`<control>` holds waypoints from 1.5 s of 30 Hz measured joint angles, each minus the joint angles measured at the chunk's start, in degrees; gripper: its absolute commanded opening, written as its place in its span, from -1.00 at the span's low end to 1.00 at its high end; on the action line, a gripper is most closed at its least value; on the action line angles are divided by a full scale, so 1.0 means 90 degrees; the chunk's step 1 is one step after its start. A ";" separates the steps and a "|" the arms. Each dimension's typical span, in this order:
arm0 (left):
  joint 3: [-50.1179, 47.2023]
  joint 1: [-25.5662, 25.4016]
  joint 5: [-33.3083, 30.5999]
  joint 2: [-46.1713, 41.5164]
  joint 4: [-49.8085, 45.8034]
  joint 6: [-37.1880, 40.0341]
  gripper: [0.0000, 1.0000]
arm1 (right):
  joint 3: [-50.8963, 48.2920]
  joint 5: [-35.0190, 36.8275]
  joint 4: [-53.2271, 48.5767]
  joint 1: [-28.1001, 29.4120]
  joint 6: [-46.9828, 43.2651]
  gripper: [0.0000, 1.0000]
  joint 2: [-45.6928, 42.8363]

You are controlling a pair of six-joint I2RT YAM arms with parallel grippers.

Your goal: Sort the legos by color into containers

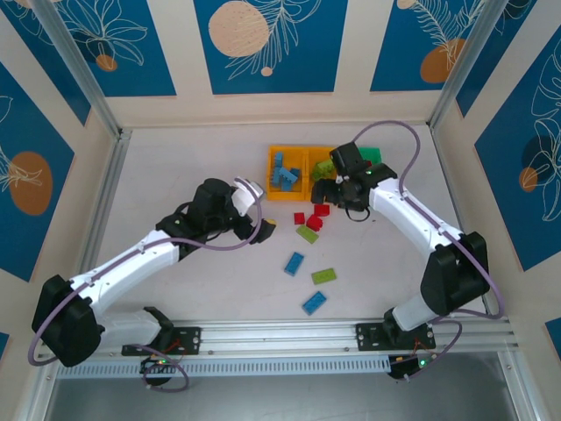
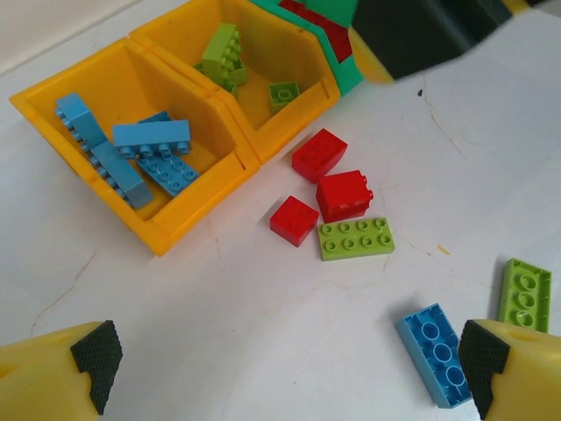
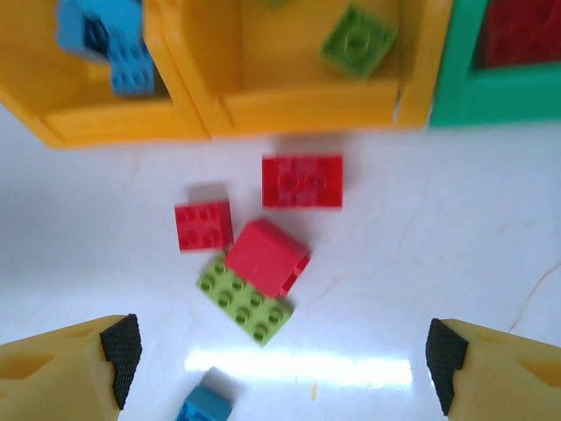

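Observation:
The containers stand in a row: an orange bin [image 1: 273,195] holding blue legos [image 2: 140,149], a middle orange bin [image 3: 307,110] with lime green legos [image 2: 223,57], and a green bin [image 3: 456,79] with red inside. In front of them lie three red legos [image 3: 302,181] [image 3: 203,225] [image 3: 266,256], the last leaning on a green lego [image 3: 245,303]. Nearer the arms rest a blue lego [image 1: 294,263], a green one [image 1: 323,275] and another blue [image 1: 314,303]. My right gripper [image 3: 280,360] hangs open over the red cluster, empty. My left gripper [image 2: 289,368] is open and empty, left of the cluster.
The right arm [image 2: 421,31] reaches over the green bin's front. Blue-panelled walls and metal posts [image 1: 105,175] bound the table. Bare white tabletop [image 1: 175,158] stretches left of the bins and along the near rail [image 1: 289,333].

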 measured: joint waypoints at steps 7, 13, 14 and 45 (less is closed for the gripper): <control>0.0000 0.0000 0.0002 0.0172 0.0000 -0.0005 1.00 | -0.0180 -0.0690 -0.0090 0.0066 0.1098 0.73 0.0806; 0.0000 0.0000 0.0000 0.0170 -0.0002 -0.0022 1.00 | 0.0202 -0.0794 -0.0163 0.0114 0.1462 0.69 0.1622; 0.0000 0.0000 0.0000 0.0168 -0.0002 -0.0024 1.00 | 0.0328 -0.0792 -0.0194 0.0114 0.1491 0.68 0.1783; -0.0085 0.0000 -0.0005 0.0073 0.0022 -0.0024 1.00 | -0.0495 -0.0262 -0.0136 -0.0083 0.1345 -0.17 0.0542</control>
